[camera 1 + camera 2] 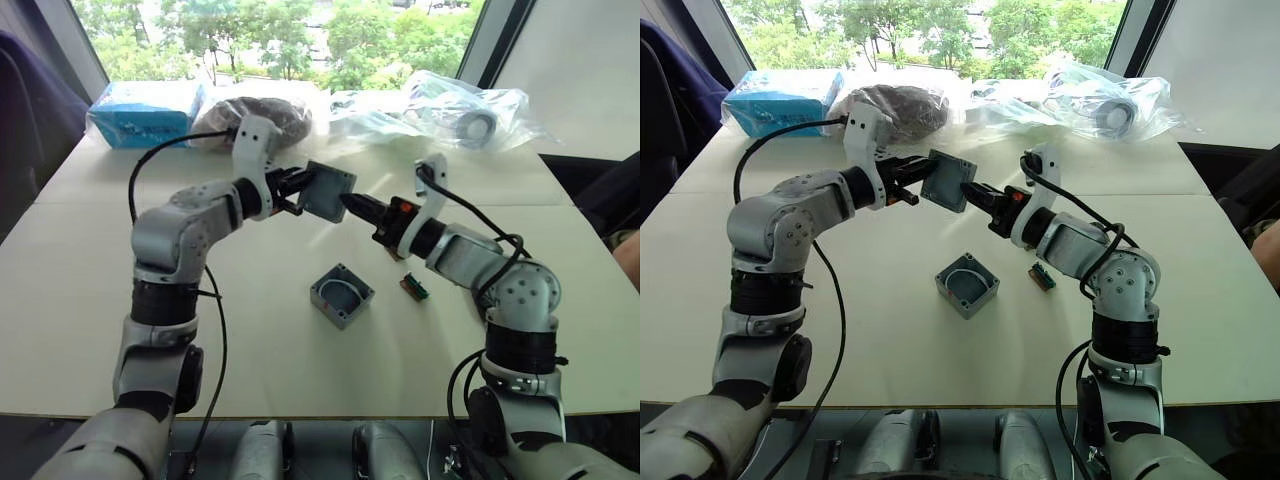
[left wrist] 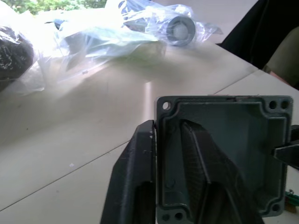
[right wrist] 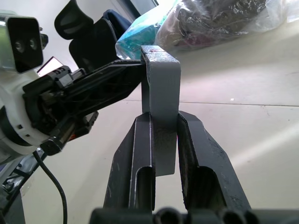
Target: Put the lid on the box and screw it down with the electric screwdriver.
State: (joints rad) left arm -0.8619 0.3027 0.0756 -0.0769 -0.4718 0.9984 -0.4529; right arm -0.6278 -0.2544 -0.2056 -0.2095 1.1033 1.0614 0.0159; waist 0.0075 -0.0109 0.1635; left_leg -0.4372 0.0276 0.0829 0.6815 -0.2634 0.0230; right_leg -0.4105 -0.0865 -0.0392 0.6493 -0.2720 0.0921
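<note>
We held the lid (image 1: 326, 191) in the air above the tabletop (image 1: 100, 300), gripped from both sides. Our left claw (image 2: 166, 154) pinched one edge, one finger inside the rim and one outside. Our right claw (image 3: 164, 135) clamped the opposite edge between its fingers. The box (image 1: 341, 295) sat open on the tabletop below, beside a small green part (image 1: 415, 287).

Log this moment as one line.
lid: midair, both grippers on it | left: shut | right: shut | box: open, on table
</note>
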